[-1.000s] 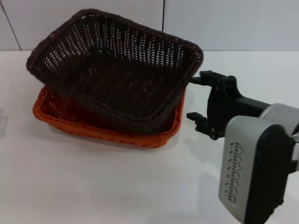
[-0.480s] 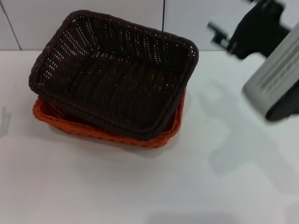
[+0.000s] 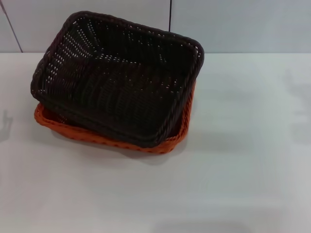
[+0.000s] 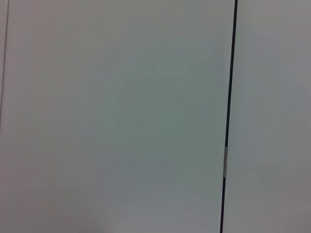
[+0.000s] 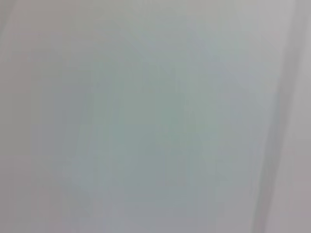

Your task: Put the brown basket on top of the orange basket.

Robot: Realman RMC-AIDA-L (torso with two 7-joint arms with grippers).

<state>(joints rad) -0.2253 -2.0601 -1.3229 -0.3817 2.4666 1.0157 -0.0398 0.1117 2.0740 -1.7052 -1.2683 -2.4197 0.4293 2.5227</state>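
The brown basket [image 3: 119, 77] rests nested on top of the orange basket [image 3: 104, 138] at the back left of the white table in the head view. It sits slightly skewed, so the orange rim shows along the near and right sides. Neither gripper shows in any view. Both wrist views show only a pale wall, without baskets or fingers.
The white table [image 3: 233, 170] stretches to the right and front of the baskets. A white panelled wall with a dark seam [image 3: 170, 17] stands behind them. The left wrist view shows a wall panel with a dark seam [image 4: 228, 97].
My right arm, beside the baskets a second ago, has lifted up and away to the right and left the head view. The brown basket has settled lower into the orange basket.
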